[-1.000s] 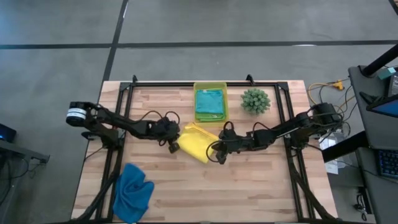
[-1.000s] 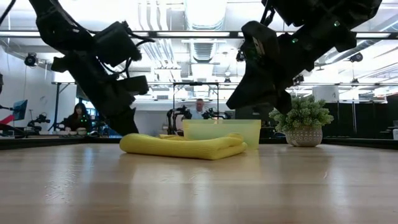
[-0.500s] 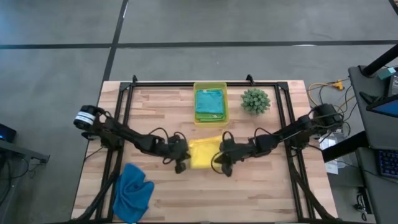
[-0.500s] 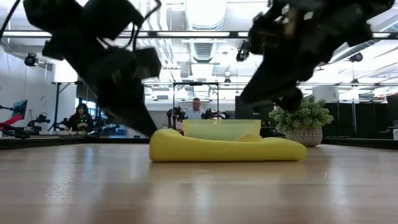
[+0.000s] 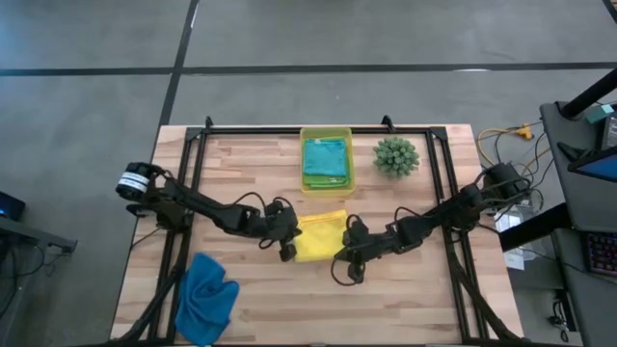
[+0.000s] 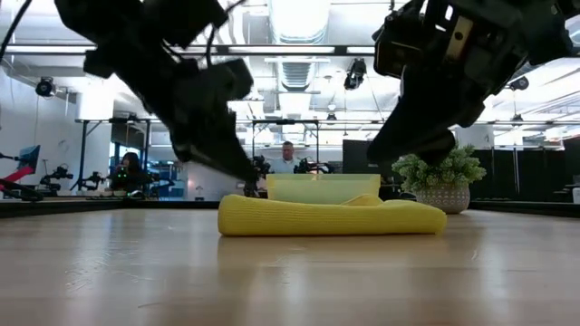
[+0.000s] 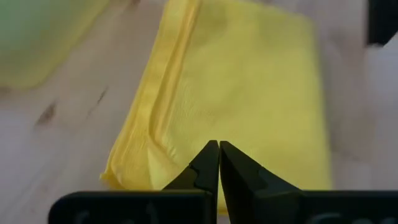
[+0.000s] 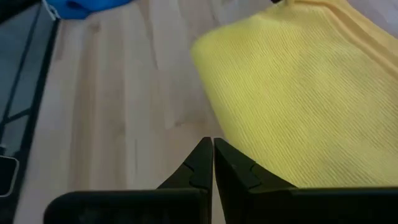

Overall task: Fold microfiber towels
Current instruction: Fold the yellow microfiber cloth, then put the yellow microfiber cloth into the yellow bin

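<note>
**Yellow towel folded mid-worktop**

Yellow towel [image 5: 319,236] lies folded, flat, centre of wooden worktop [image 5: 405,299]. Left gripper [image 5: 286,251] at its left edge, right gripper [image 5: 339,271] off its near right corner; both jaws closed, empty. Blue towel [image 5: 205,297] crumpled at near-left corner. Bare wood in front.

Count of things on the wooden table [image 5: 405,289]

Four soft microfiber towels show: one folded yellow towel [image 5: 320,236], one crumpled royal blue towel [image 5: 207,294], and one teal towel [image 5: 326,161] and one green towel lying inside the single translucent yellow-green plastic bin [image 5: 326,134]. There is one small round spiky green plant [image 5: 396,156], and two dark robot arms, each with one gripper.
</note>
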`<state>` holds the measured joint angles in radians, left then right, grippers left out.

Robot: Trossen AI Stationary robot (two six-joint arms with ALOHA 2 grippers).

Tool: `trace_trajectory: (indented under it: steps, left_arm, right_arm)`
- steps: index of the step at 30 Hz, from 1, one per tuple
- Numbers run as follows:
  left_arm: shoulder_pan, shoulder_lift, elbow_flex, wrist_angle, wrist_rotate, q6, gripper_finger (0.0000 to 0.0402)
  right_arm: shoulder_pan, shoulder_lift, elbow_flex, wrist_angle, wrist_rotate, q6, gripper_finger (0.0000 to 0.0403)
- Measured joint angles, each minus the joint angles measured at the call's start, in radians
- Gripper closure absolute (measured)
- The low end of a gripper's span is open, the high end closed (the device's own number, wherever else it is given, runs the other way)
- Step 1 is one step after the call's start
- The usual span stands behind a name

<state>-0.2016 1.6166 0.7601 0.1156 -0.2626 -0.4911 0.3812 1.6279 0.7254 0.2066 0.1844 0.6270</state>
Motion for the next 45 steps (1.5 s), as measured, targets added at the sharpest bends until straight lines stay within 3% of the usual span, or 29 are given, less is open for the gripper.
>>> trace_trajectory:
  steps: [6,11,21,24,32,40,45]
  left_arm:
    - [0.035,0.045,0.0,-0.034,0.012,-0.001,0.0401]
    - [0.064,0.024,0.0,-0.163,-0.08,-0.076,0.0402]
    - [0.066,-0.043,0.0,-0.14,-0.138,-0.068,0.0402]
    - [0.077,-0.033,0.0,-0.137,-0.118,-0.028,0.0402]
    - [0.117,0.058,0.0,-0.125,-0.058,0.034,0.0401]
    - [0.138,0.15,0.002,-0.008,0.018,0.037,0.0401]
    - [0.138,0.198,0.002,0.027,0.092,0.028,0.0401]
  right_arm:
    - [0.0,0.0,0.0,-0.028,0.0,0.004,0.0394]
    - [0.005,0.0,0.0,-0.07,-0.009,0.019,0.0394]
    - [0.016,-0.016,0.0,-0.056,-0.061,-0.051,0.0394]
    - [0.017,-0.016,0.006,-0.05,-0.061,-0.153,0.0384]
    - [0.024,0.035,0.093,-0.066,0.027,-0.467,0.0297]
    - [0.038,0.166,0.233,-0.289,0.113,-0.604,0.0183]
    - [0.067,0.259,0.333,-0.416,0.178,-0.631,0.0143]
